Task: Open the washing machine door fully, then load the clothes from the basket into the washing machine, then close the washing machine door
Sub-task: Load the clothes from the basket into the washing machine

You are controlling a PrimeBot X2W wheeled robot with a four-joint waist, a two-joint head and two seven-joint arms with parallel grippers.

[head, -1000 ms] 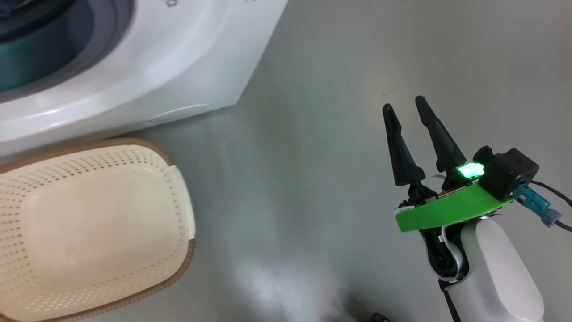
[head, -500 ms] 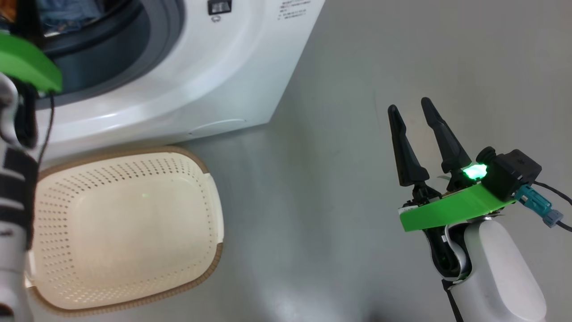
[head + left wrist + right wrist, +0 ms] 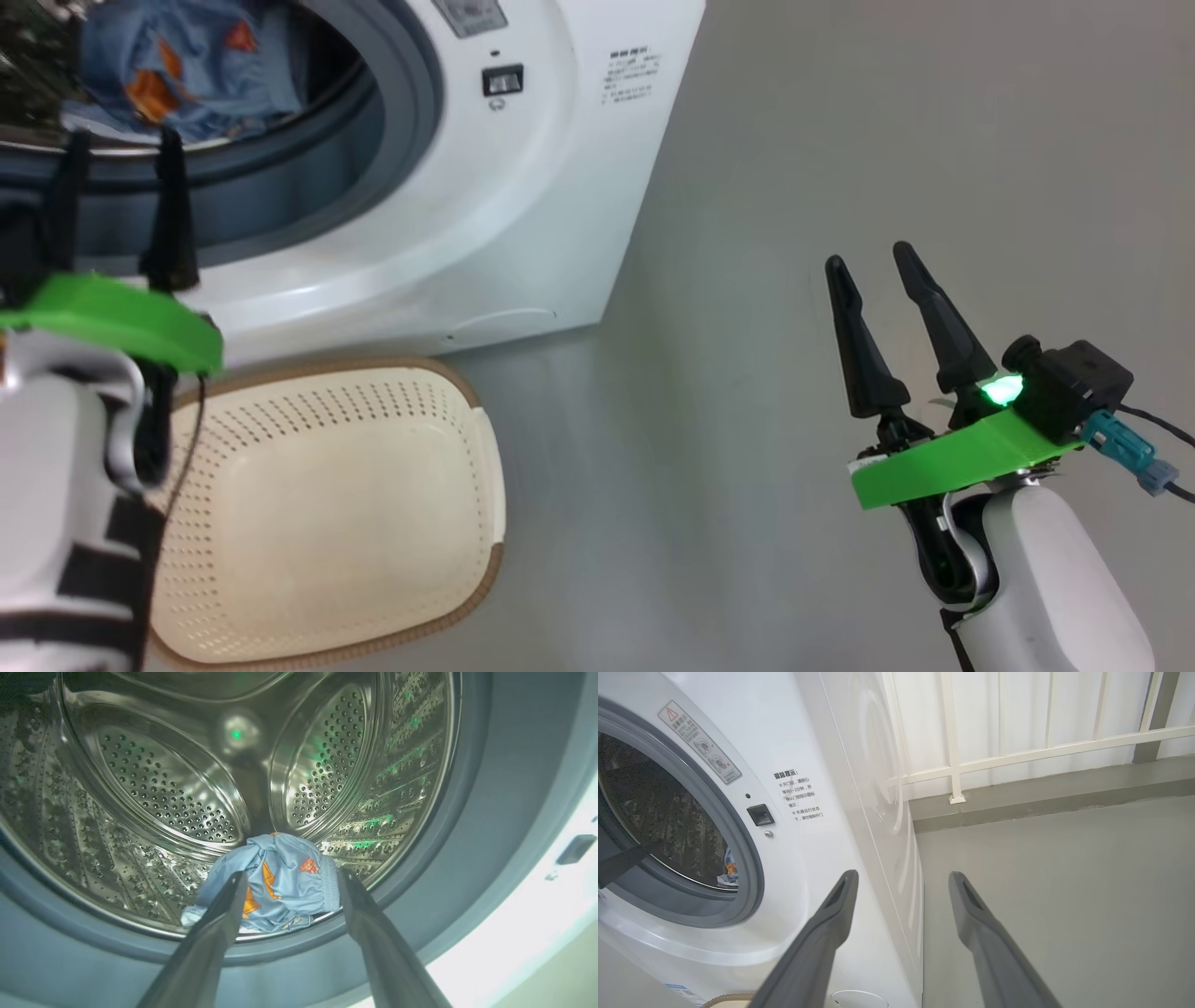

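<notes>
1. At the drum's [image 3: 163, 788] front lip the clothes [image 3: 275, 882] lie bunched; a closing door could pinch them against the seal [image 3: 467, 835].
2. Left hand [image 3: 293, 873] and right hand [image 3: 868, 257] both spread, holding nothing.

The head camera has swung up toward the washing machine [image 3: 523, 233], bringing the clothes [image 3: 177, 65] in its drum into view. The left claw [image 3: 124, 140] has drawn back nearer.
</notes>
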